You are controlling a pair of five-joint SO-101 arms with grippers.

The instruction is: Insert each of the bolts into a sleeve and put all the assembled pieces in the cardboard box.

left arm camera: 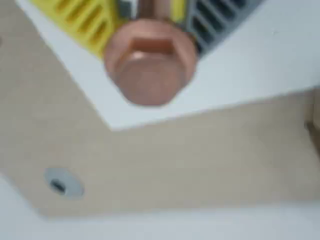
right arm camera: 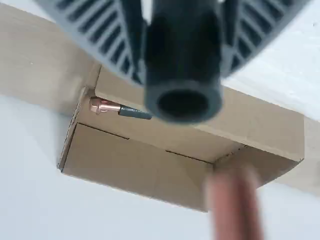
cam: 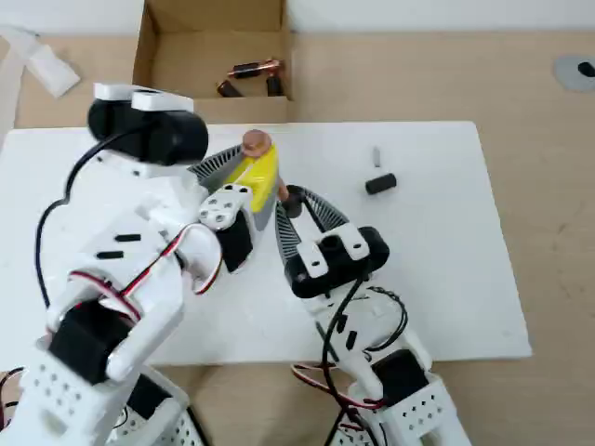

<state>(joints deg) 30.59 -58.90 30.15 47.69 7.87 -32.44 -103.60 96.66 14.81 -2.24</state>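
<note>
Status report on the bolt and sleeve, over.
Left jaws shut on copper bolt. Right jaws shut on black sleeve, bolt not yet inserted. Spare sleeve lies on the mat, off to the side. Nothing between bolt and sleeve.

This looks like a robotics lab or maker's workshop. The bench [cam: 530,93] is pale wood laminate with a grey cable grommet [cam: 575,71] set in its top, as on an office desk. A white board [cam: 446,279] lies over it as a work surface. The left arm [cam: 121,279] and the right arm [cam: 381,362] are white printed plastic with bare motors and loose wires [cam: 349,321]. Small hardware is about: a copper-headed bolt [cam: 257,143], a black sleeve [cam: 380,183] and an open cardboard box [cam: 146,56].
</note>
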